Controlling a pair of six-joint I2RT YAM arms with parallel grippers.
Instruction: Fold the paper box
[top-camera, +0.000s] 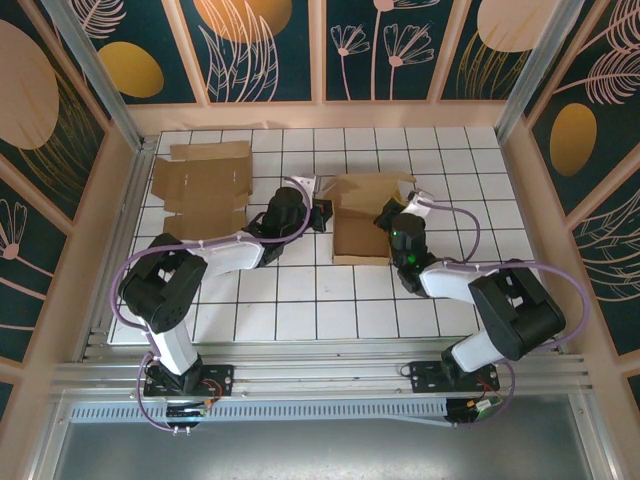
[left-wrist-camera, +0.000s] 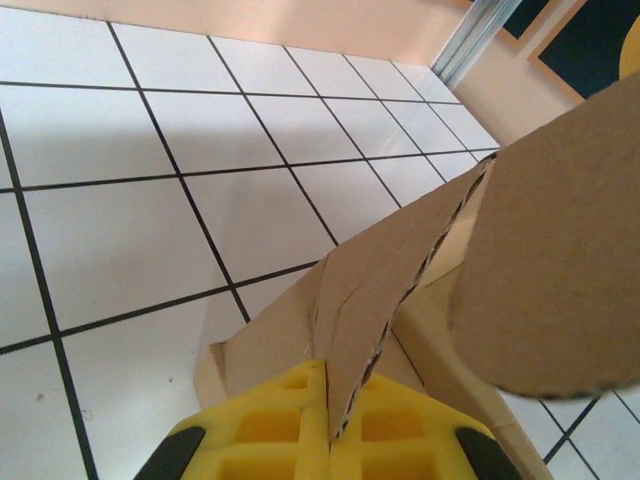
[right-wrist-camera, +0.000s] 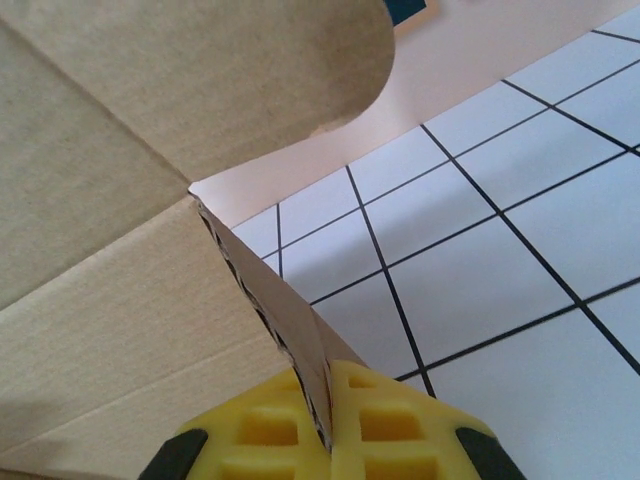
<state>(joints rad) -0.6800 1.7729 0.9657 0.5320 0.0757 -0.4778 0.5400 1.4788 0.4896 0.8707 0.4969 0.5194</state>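
Observation:
The paper box (top-camera: 360, 222) is a brown corrugated cardboard blank, partly raised, in the middle of the white tiled table (top-camera: 300, 300). My left gripper (top-camera: 322, 212) is at its left side, shut on a thin upright flap (left-wrist-camera: 395, 280) pinched between the yellow pads (left-wrist-camera: 270, 425). My right gripper (top-camera: 386, 216) is at the box's right side, shut on the edge of a side wall (right-wrist-camera: 290, 320). In the right wrist view, a rounded flap (right-wrist-camera: 250, 70) hangs over the wall from above. Another rounded flap (left-wrist-camera: 560, 260) stands to the right in the left wrist view.
A second cardboard blank (top-camera: 205, 185) lies flat at the back left of the table. Pink walls (top-camera: 540, 190) enclose the table on three sides. Purple cables (top-camera: 470, 225) loop beside both arms. Bare tiles lie in front of the box.

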